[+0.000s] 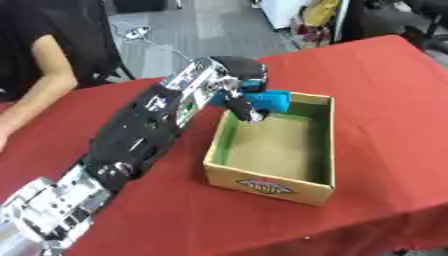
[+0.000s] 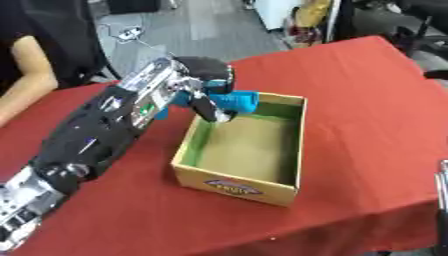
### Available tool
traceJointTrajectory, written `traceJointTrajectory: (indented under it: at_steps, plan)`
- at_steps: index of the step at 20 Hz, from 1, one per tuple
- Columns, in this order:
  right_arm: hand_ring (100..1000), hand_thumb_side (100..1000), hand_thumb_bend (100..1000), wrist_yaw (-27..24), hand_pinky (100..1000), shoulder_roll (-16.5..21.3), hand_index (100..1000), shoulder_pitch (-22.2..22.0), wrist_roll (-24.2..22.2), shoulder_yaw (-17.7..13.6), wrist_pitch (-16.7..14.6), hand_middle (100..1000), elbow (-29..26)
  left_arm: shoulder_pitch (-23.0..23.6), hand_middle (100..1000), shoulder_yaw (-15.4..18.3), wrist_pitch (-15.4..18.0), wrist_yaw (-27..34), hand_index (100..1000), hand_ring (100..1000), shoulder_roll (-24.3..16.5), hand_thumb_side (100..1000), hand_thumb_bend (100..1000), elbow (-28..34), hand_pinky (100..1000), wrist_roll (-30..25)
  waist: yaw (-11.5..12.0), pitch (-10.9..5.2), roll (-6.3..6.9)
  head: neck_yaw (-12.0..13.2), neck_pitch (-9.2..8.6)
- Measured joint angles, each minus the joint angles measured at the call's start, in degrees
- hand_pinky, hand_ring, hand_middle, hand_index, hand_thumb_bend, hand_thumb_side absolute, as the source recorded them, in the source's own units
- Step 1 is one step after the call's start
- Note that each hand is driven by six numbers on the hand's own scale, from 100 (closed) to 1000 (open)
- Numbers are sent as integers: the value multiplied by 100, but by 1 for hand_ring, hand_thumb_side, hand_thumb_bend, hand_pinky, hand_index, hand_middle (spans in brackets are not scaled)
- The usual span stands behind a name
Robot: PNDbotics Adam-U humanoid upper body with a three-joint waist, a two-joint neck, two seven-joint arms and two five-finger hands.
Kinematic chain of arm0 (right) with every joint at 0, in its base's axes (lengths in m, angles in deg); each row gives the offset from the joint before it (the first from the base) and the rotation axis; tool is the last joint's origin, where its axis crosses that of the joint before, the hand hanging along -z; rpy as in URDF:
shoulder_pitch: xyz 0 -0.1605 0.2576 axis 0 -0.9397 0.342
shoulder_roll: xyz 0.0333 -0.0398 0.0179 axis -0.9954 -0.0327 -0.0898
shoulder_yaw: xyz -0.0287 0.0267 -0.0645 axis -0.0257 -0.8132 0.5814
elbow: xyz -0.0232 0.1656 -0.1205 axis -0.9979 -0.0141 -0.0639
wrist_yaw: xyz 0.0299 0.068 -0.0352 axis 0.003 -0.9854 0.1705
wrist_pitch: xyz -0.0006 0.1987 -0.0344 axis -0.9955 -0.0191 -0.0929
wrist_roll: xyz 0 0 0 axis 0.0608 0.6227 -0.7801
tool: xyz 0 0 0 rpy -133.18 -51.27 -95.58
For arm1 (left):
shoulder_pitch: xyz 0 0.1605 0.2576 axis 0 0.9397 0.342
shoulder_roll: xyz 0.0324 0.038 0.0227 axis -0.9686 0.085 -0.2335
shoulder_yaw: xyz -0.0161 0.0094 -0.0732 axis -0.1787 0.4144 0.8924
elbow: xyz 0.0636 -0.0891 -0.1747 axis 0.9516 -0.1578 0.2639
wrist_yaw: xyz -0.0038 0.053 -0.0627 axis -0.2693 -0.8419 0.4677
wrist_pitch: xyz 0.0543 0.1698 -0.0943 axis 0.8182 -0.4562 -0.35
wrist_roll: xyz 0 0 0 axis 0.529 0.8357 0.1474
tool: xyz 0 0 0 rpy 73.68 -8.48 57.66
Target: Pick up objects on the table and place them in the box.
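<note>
An open cardboard box with green inner walls and a brown floor stands on the red table; nothing shows inside it. My left arm reaches in from the lower left. Its hand is curled round a blue object, held over the box's far left corner, with dark fingers hanging down just inside the rim. Only a thin silver sliver of my right hand shows at the right edge of the right eye view.
The red table runs on to the right of the box and in front of it, ending at the lower right. Behind the table lies grey floor with chairs and clutter.
</note>
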Motion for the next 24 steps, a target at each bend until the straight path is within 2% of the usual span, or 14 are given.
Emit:
traceJointTrajectory:
  at_steps: [1,2,4,5,6,8,9,10,12,13,14,17,20,24]
  plan:
    - [802,1000,420,0,599,0,992,0,-2,0,1,821,0,1,206,-3,12,-27,246,179,0,390,100,0,404,21,0,3,0,0,0]
    - [802,1000,422,0,599,0,992,0,-3,0,1,821,0,4,311,-9,26,-62,318,295,0,336,100,0,463,32,0,4,0,0,0]
    - [802,1000,424,0,599,0,992,0,-5,0,3,820,0,26,403,-23,78,-149,391,408,0,311,100,0,519,17,1,5,0,0,0]
    - [802,1000,423,0,599,0,992,0,-6,0,4,820,0,39,391,-23,109,-198,376,389,0,315,100,1,509,-1,2,5,0,0,0]
    - [802,1000,429,0,598,0,992,0,-7,0,4,820,0,45,477,-25,145,-244,452,484,0,307,190,2,562,-22,3,6,0,0,0]
    - [802,1000,429,0,598,0,992,0,-9,1,3,820,0,45,538,-25,214,-344,496,537,0,310,323,7,596,-83,5,7,0,1,0]
    - [802,1000,429,0,598,0,992,0,-11,1,2,820,0,46,561,-26,249,-390,510,557,0,312,352,12,609,-117,7,7,0,1,0]
    - [802,1000,428,0,598,0,992,0,-15,1,0,820,0,47,612,-26,284,-431,575,604,0,317,475,20,641,-153,10,7,0,1,0]
    - [802,1000,429,0,598,0,992,0,-25,1,1,820,0,47,667,-26,351,-485,635,654,0,355,655,30,681,-234,12,7,0,1,0]
    - [802,1000,429,0,598,0,992,0,-27,1,0,820,0,48,677,-25,382,-505,649,661,0,362,678,31,687,-281,14,7,0,1,0]
    - [801,1000,428,0,598,0,992,0,-28,1,0,820,0,49,697,-25,409,-516,669,686,0,396,808,31,708,-328,16,7,0,1,0]
    - [801,1000,429,0,598,0,991,0,-28,1,0,820,0,49,717,-23,477,-518,675,707,0,431,953,35,728,-438,19,7,0,1,0]
    - [801,1000,429,0,598,0,991,0,-29,1,0,820,0,50,722,-22,508,-516,679,714,0,439,1000,49,736,-497,25,7,0,1,0]
    - [801,1000,429,0,598,0,991,0,-29,1,-1,819,0,50,726,-21,484,-514,679,723,0,443,1000,67,746,-545,29,7,0,1,0]
